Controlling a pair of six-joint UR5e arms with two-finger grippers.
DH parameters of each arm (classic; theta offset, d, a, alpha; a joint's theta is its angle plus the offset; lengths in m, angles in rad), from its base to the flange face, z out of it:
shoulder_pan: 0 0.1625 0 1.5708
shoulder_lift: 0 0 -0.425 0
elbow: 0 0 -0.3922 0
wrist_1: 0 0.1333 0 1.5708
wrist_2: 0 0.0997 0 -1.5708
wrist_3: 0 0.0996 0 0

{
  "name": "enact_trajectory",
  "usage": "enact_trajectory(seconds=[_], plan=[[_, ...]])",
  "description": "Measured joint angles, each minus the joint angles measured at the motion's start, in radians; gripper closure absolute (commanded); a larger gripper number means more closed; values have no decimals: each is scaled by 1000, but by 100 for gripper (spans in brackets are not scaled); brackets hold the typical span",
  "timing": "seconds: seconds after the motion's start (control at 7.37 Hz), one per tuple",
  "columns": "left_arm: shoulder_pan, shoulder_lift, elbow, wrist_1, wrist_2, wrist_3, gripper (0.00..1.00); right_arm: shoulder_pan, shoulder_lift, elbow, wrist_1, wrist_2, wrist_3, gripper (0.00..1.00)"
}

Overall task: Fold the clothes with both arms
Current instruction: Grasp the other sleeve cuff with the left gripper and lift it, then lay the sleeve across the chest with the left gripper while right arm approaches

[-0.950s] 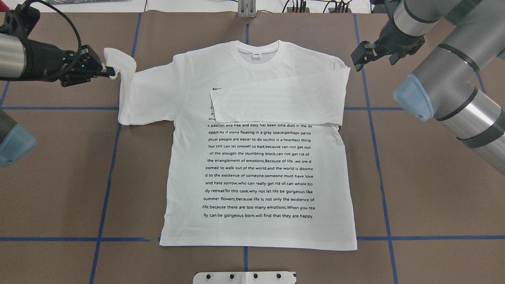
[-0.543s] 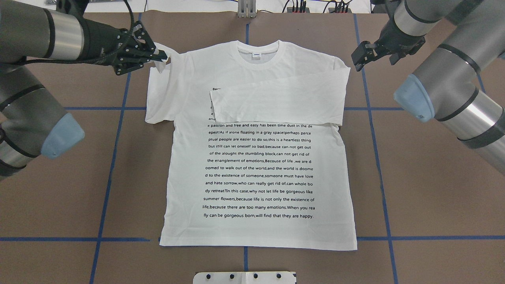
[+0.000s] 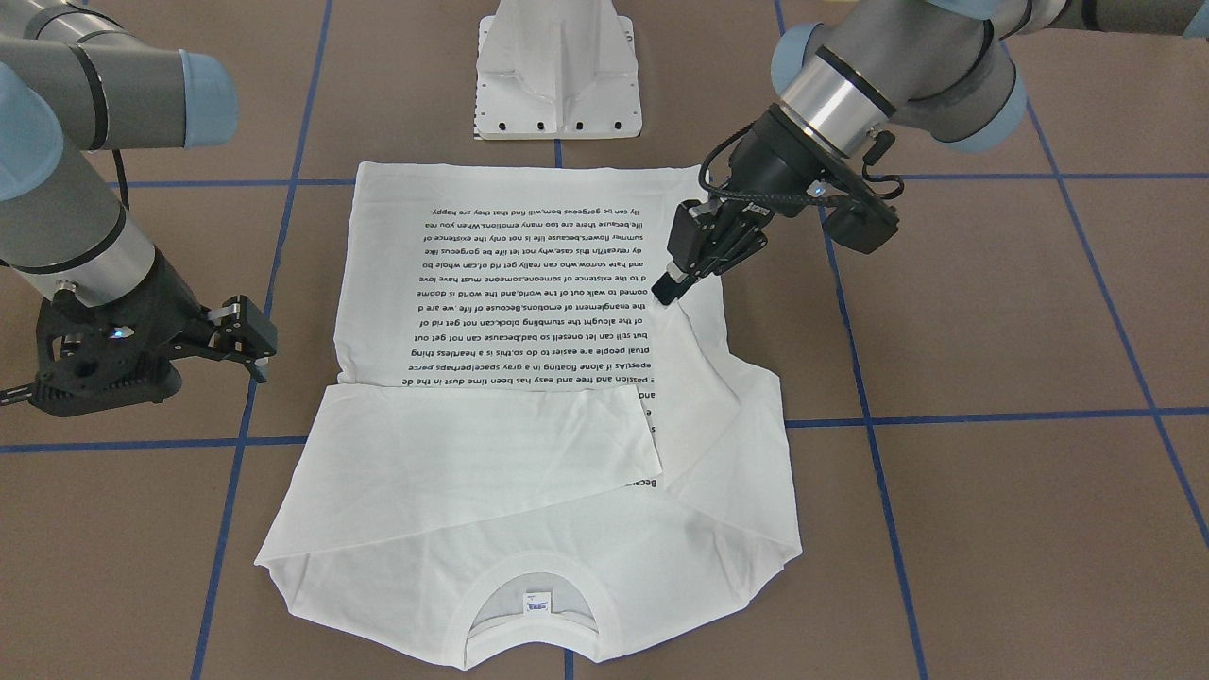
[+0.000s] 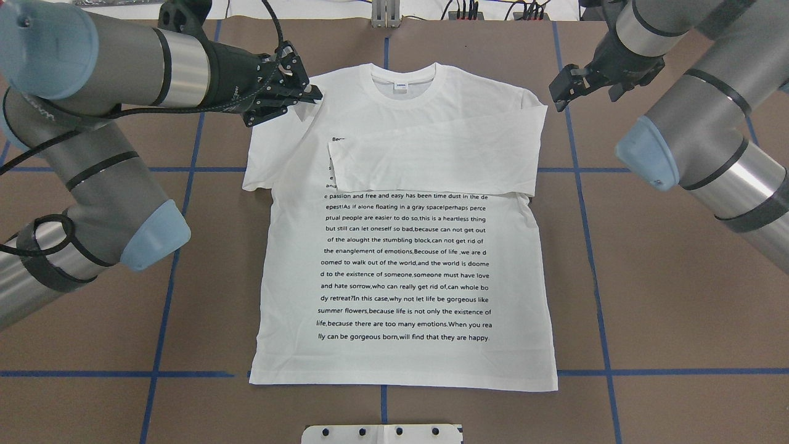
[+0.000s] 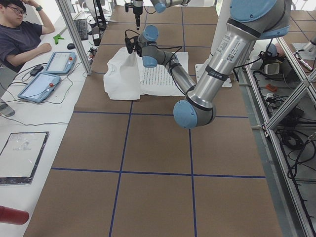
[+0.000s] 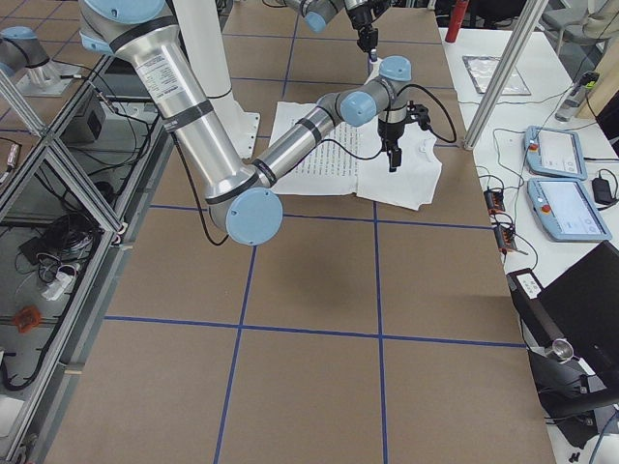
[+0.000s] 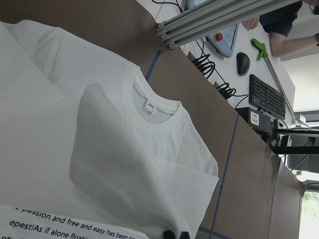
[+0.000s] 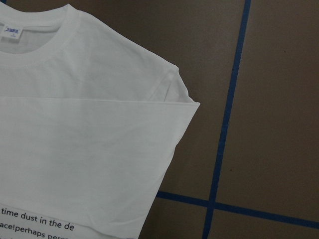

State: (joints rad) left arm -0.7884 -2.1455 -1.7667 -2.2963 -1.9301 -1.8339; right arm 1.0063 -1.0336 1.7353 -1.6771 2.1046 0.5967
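Note:
The clothes are one white long-sleeved T-shirt lying flat with its black text up and its collar at the far side. One sleeve lies folded across the chest. My left gripper is shut on the cuff of the other sleeve and holds it lifted over the shirt's left shoulder. From across the table, the left gripper hangs above the text block. The left wrist view shows the raised sleeve draped before the collar. My right gripper stands open beside the right shoulder, holding nothing.
The white pedestal base sits at the near table edge. Blue tape lines grid the brown tabletop. In the exterior left view a person sits at a side desk with two tablets. Bare table lies on both sides of the shirt.
My left gripper has carried the sleeve cuff rightward, from beyond the shirt's left side to over its left shoulder. The right arm has not moved.

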Motion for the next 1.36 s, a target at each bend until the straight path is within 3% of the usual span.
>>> enact_trajectory(seconds=[0.68, 1.36], plan=[[141, -87, 66, -1, 111, 2, 100, -1, -2, -1, -1, 0, 0, 0], [273, -208, 280, -12, 180, 70, 96, -8, -6, -2, -1, 0, 4, 0]])
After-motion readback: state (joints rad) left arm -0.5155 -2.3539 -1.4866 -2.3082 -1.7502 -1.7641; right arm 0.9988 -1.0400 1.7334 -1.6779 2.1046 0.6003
